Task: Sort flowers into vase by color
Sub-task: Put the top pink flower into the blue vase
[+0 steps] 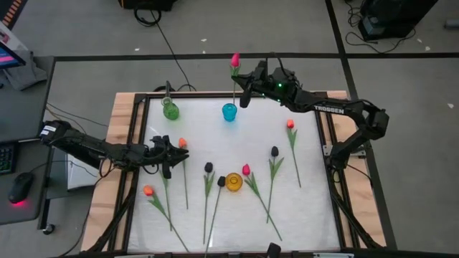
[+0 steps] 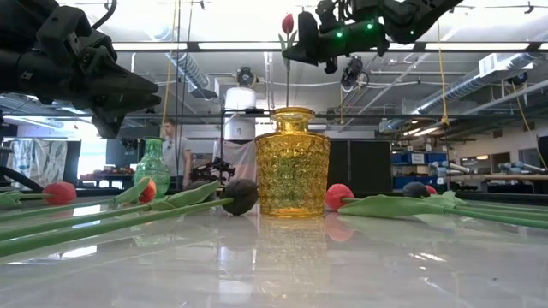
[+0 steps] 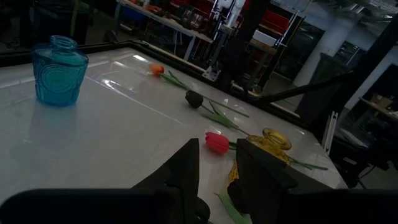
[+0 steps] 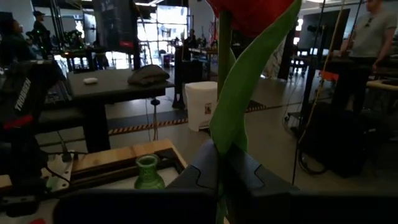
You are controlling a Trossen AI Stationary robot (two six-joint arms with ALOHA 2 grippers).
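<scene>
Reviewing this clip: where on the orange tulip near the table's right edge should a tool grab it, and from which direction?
Grip the orange tulip mid-stem, below the bud, coming straight down from above. It lies flat on the table, its thin stem running lengthwise, so fingers should straddle the stem crosswise. The black tulip beside it leaves room.

a robotics lab in an open industrial hall

the white table sits in a wood-edged frame on grey carpet, with cables trailing across the floor beyond the right gripper. behind that gripper, the right wrist view shows dark workbenches, a white bin and people standing. the low view shows exposed ceiling ducts, strip lights and shelving beyond the table. a keyboard and mouse lie behind the left gripper.
</scene>
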